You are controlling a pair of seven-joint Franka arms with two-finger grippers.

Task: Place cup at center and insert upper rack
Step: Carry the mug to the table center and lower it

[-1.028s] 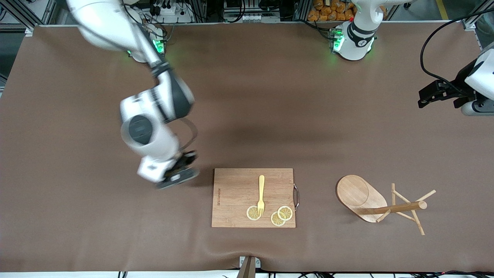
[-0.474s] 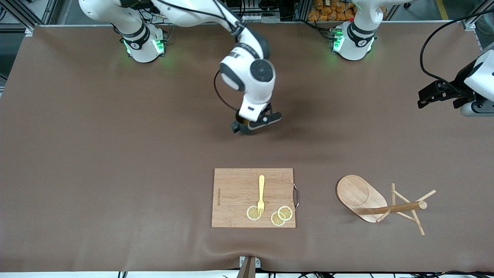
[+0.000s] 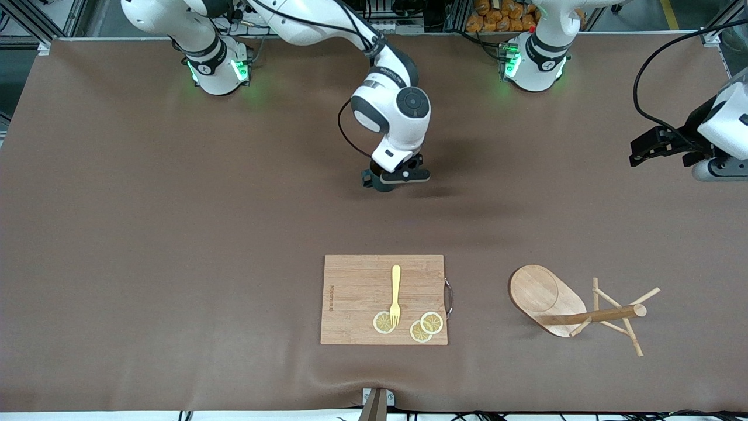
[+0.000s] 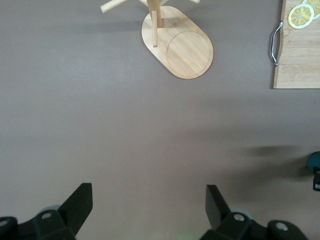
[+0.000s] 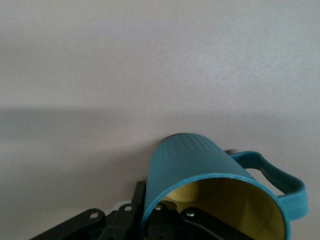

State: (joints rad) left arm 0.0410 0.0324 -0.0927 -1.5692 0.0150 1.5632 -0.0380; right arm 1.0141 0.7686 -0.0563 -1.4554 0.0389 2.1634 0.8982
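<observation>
The cup point(image 5: 192, 162), dark teal with a mustard-yellow inside and a side handle, is held by its rim in my right gripper point(image 5: 150, 215), one finger outside the wall and one inside. In the front view the right gripper point(image 3: 394, 175) holds the cup point(image 3: 381, 185) low at the table's middle. The upper rack point(image 3: 546, 298), a bamboo mug tree, stands upright toward the left arm's end, near the front camera; it also shows in the left wrist view point(image 4: 187, 50). My left gripper point(image 4: 149, 200) is open and empty, waiting in the air over the left arm's end point(image 3: 663, 153).
A wooden cutting board point(image 3: 356, 292) with a metal handle lies nearer to the front camera than the cup. On it are a yellow fork point(image 3: 395, 292) and lemon slices point(image 3: 423, 327). Brown table cover lies between the cup and the rack.
My right arm swung from beside the cutting board to the table's middle with the cup, then shifted slightly toward the left arm's end. The left arm barely moved.
</observation>
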